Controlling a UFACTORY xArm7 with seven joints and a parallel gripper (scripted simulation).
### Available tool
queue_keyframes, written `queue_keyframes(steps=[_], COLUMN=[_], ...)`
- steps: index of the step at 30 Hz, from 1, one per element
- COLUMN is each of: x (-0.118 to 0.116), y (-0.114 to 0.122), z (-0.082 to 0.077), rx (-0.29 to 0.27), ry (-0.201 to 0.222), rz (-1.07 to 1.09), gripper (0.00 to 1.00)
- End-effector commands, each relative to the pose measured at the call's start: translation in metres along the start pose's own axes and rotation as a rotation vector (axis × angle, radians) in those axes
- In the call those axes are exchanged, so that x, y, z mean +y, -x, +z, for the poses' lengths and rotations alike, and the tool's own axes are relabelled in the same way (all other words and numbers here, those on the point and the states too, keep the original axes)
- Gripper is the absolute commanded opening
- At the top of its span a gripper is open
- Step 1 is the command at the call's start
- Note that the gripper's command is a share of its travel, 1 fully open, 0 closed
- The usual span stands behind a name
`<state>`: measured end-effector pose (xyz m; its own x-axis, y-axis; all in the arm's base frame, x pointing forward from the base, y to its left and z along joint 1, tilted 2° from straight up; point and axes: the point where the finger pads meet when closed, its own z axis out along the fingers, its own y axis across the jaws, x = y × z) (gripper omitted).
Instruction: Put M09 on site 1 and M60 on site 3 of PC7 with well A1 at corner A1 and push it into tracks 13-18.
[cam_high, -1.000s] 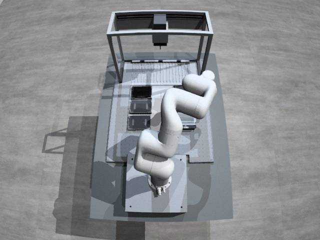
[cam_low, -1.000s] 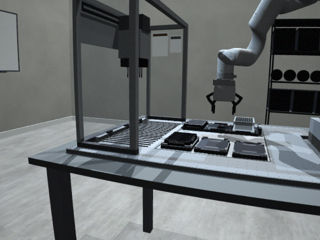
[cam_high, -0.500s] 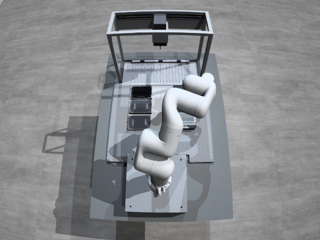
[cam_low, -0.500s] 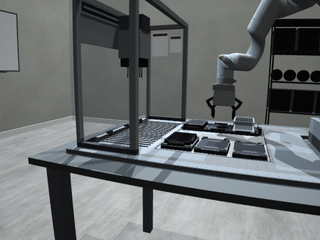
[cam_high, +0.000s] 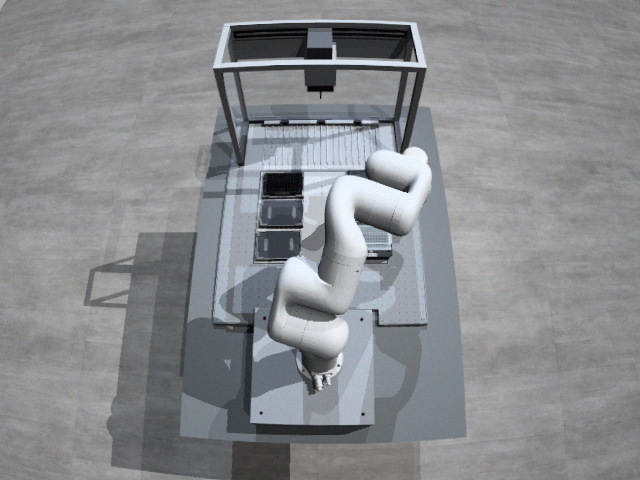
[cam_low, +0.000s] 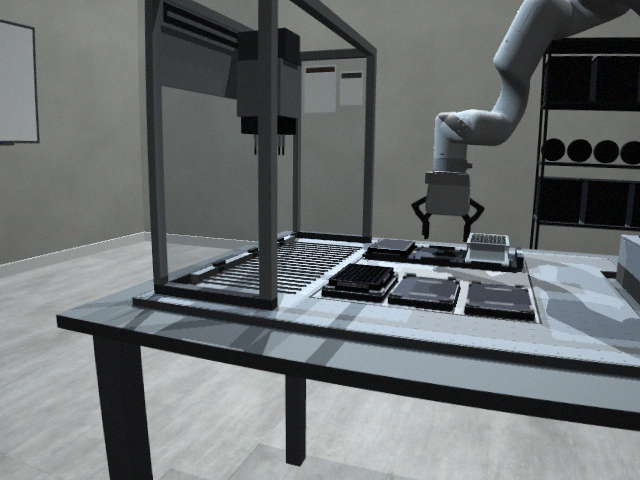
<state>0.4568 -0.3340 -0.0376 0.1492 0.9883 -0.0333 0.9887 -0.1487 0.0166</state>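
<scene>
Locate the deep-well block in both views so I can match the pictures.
Top: the deep-well block shows right of centre, partly hidden under the arm, on the carrier's end nearest the base.
Exterior: the block stands at right of centre, on the carrier, just right of the open gripper hanging above.
Shared landmark: the black plate in the nest nearest the rails.
</scene>
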Motion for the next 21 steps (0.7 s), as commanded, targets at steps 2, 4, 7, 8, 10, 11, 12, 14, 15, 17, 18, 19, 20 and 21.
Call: queue_keyframes(steps=[2,4,7,8,10,11,12,14,15,17,18,19,20,21], x=[0.001,0.001,0.001,0.001,0.001,0.001,0.001,0.001,0.001,0.001,0.001,0.001,0.001,0.001], y=[0.001,0.001,0.001,0.001,0.001,0.001,0.001,0.001,0.001,0.001,0.001,0.001,0.001,0.001], z=[0.002,0.003,0.004,0.004,0.006,0.006,0.007,0.008,0.009,0.01,0.011,0.012,0.012,0.013], rx=[-0.002,-0.002,-0.002,-0.002,-0.002,-0.002,-0.002,-0.002,-0.002,-0.002,-0.002,-0.002,-0.002,-0.002], ry=[0.003,0.003,0.003,0.003,0.003,0.003,0.003,0.003,0.003,0.003,0.003,0.003,0.003,0.003], rz=[0.0,0.0,0.0,0.0,0.0,0.0,0.0,0.0,0.0,0.0,0.0,0.0,0.0,0.0], gripper=[1.0,1.0,1.0,1.0,1.0,1.0,1.0,1.0,1.0,1.0,1.0,1.0,1.0,1.0])
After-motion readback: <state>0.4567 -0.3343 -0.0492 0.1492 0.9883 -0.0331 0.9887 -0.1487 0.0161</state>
